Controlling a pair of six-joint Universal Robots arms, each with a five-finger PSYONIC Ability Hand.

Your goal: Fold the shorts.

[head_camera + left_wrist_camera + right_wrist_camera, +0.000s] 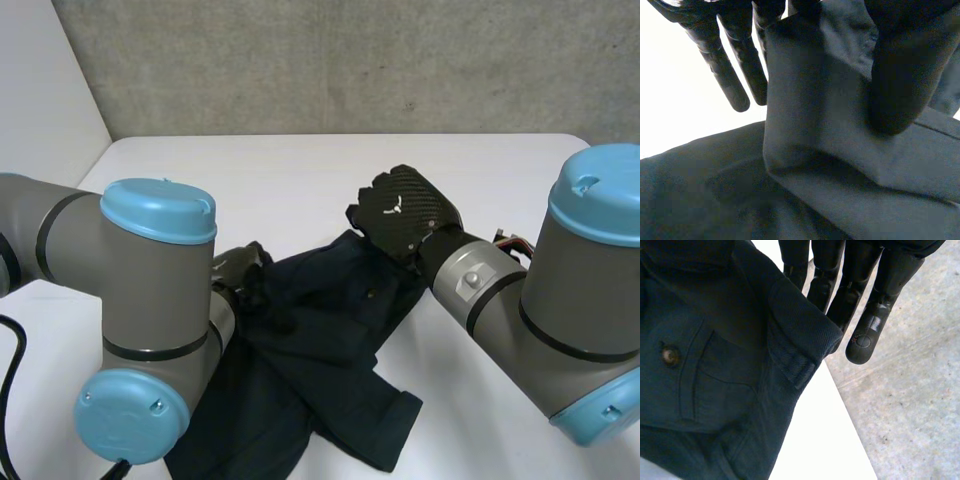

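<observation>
Lying crumpled near the table's [300, 170] front edge between the arms, the dark navy shorts [320, 330] are held by both hands. At the cloth's left side the left hand [240, 265] pinches a raised fold between thumb [900, 75] and fingers, with two more fingers [735, 85] straight and clear of it. The right hand [405, 215] holds the far waistband corner, near a belt loop [792, 365] and a button [670, 355], clamped against its straight, close-set fingers [865, 325].

The shorts [330, 320] are plain dark navy with a brownish button [670, 355]; the table [300, 170] white, the wall [350, 60] mottled grey, the right hand [405, 215] weave-patterned black.
</observation>
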